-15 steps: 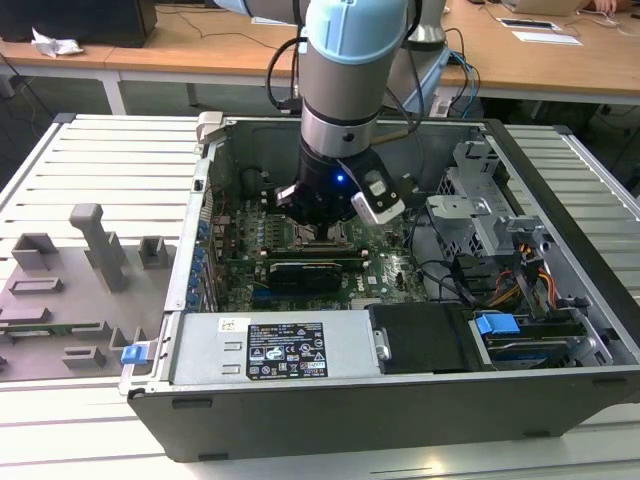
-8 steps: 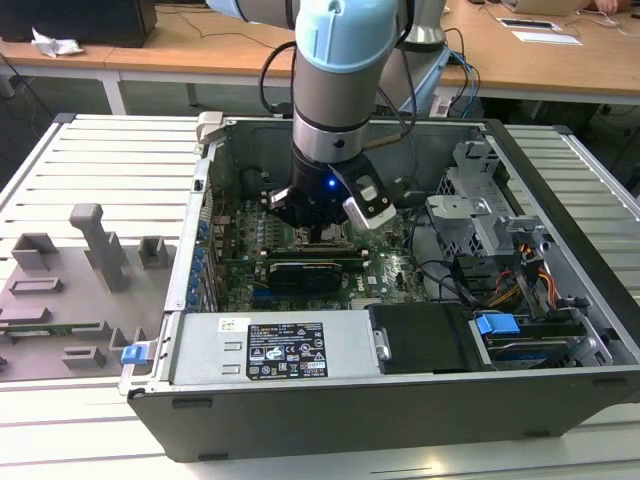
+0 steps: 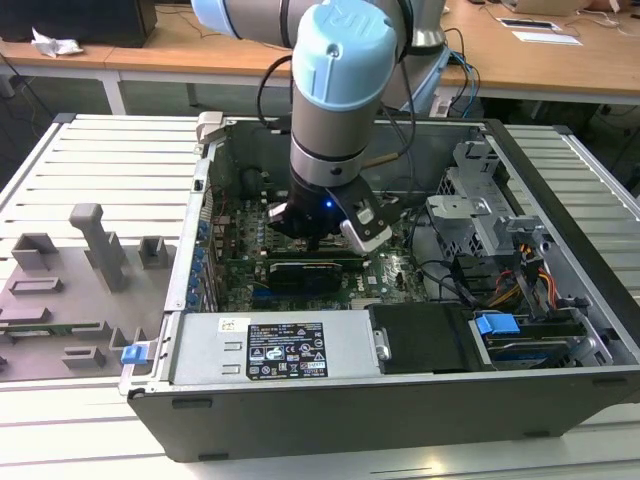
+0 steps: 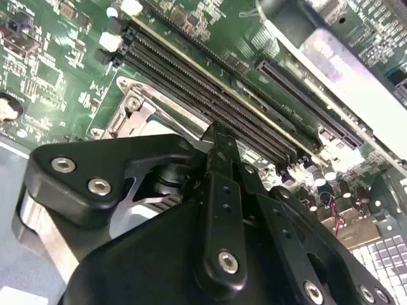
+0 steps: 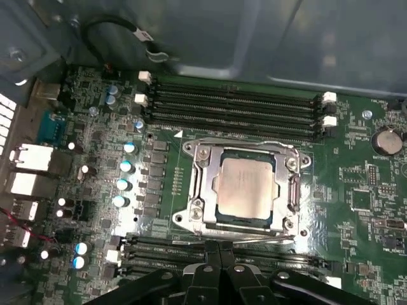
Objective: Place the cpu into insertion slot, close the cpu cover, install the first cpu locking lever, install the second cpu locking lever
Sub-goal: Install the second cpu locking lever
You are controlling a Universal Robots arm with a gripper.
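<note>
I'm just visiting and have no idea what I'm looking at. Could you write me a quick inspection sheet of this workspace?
Surface: ribbed metal table carrying an open computer case.
Job's things: cpu sits in the insertion slot; cpu cover lies closed around it.
Clutter: grey plastic holders on the table.
End effector: fingers together, holding nothing, beside the socket's edge.
Cables: black cables and coloured wires inside the case.
Surroundings: wooden desks behind.

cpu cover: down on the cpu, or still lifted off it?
Touching, as far as it shows. In the first wrist view the cpu cover lies flat around the cpu, its frame overlapping the chip's edges with no gap visible.
</note>
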